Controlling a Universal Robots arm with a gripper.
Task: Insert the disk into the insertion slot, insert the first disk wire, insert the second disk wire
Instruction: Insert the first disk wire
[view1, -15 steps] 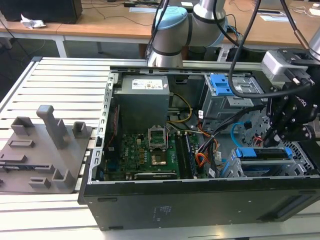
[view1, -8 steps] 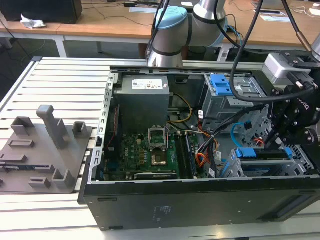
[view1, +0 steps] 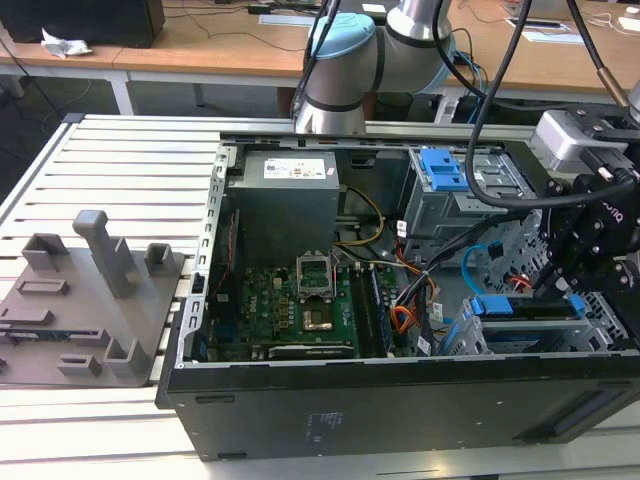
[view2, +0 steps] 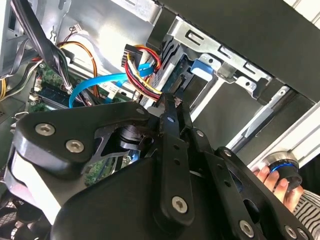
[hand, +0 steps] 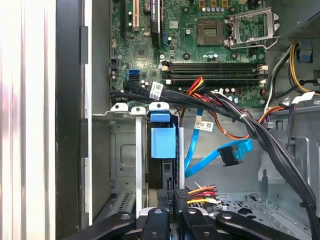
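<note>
The gripper (hand: 181, 207) had its jaws pressed narrow on the black plug of the first disk wire (hand: 202, 191), apparently to line it up with the rear of the disk (hand: 163, 142), which sat just ahead of them, seated in the insertion slot (hand: 122, 150). The first wrist view showed the second disk wire (hand: 220, 152) hanging loose beside the jaws. The second wrist view added a person's hand (view2: 274, 181) off to one side.

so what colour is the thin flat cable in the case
Flat cable: light blue, best in first wrist view.
</note>
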